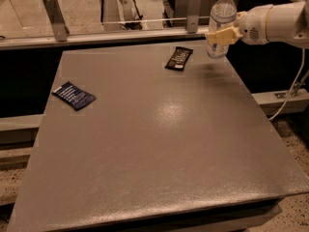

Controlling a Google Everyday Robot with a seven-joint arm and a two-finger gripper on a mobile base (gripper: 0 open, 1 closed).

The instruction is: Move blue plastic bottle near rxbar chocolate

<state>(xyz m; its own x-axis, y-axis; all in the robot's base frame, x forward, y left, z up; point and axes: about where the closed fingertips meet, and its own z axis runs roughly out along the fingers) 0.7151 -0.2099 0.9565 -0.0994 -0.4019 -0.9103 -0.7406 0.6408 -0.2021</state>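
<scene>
I see a grey table (159,149) in front of a metal rail (96,34), with speckled floor (295,209) around it. Over its far right corner my gripper (219,35) clasps the bottle (223,11), which stands upright, cap on top. The black bar (178,58) lies flat nearby to the left, its long axis running away from me. A blue packet (74,95) lies well apart, near the left edge.

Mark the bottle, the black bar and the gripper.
blue plastic bottle (221,13): camera view, upper body below cap.
rxbar chocolate (178,58): camera view, wrapper's middle.
gripper (221,35): camera view, between fingertips clamping the bottle, far right.
</scene>
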